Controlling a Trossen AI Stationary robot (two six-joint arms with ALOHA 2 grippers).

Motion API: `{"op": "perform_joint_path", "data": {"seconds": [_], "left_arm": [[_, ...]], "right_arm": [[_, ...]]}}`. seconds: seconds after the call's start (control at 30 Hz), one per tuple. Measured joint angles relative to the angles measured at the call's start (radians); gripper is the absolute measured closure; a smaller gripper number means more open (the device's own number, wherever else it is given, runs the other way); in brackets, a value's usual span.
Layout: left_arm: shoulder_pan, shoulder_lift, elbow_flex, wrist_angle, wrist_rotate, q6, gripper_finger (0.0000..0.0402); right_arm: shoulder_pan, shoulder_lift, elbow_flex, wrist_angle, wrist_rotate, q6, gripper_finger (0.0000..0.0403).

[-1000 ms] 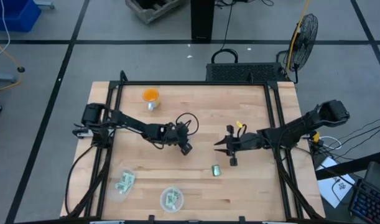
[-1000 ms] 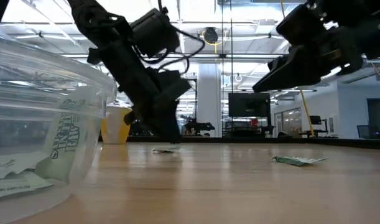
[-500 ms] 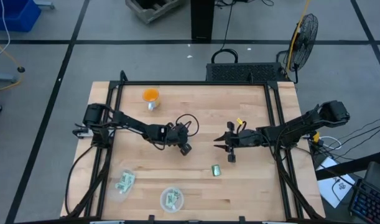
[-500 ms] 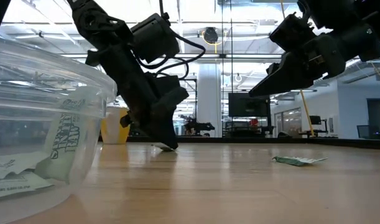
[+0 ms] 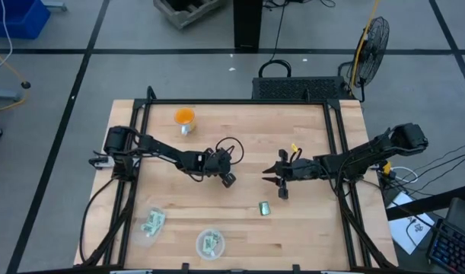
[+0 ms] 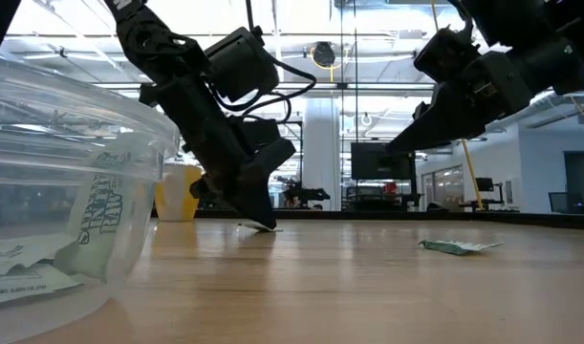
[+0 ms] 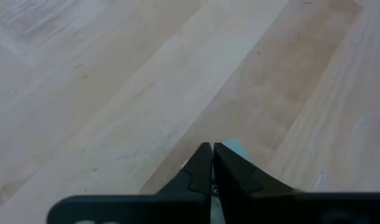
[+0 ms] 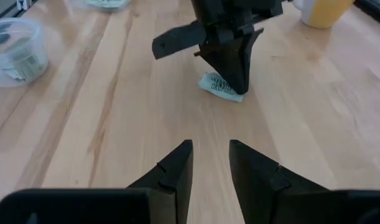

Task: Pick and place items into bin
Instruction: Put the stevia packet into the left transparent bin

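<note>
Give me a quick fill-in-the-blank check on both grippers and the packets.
The left gripper has its fingers ____ on a pale green packet on the table.
The right gripper hangs ____, holding nothing.
Another flat green packet lies loose on the wooden ____.
The clear round plastic tub holds ____.

Missing: shut; open; table; packets

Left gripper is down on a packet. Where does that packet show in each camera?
High: hidden under the left gripper, mid-table.
Low: packet, a pale sliver on the wood at the gripper's tip, left of centre.
Left wrist: pale green just past the closed fingertips.
Right wrist: upper centre, under the other arm's gripper.
Shared landmark: the left gripper itself.
</note>
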Motion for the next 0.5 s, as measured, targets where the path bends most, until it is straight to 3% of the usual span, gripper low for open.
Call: {"op": "perform_joint_path", "data": {"seconds": [0.13,0.3,0.5], "left_arm": [[0.000,0.001,-0.001,0.040,0.005,0.037,0.0355],[0.001,0.002,-0.002,0.069,0.047,0.066,0.0300],[0.002,0.002,-0.002,0.067,0.051,0.076,0.0251]], "right_arm": [[0.000,0.000,-0.004,0.001,0.000,0.016,0.0303],[0.000,0.000,-0.035,0.003,0.000,0.020,0.0303],[0.000,0.000,-0.086,0.096,0.000,0.066,0.0303]]}}
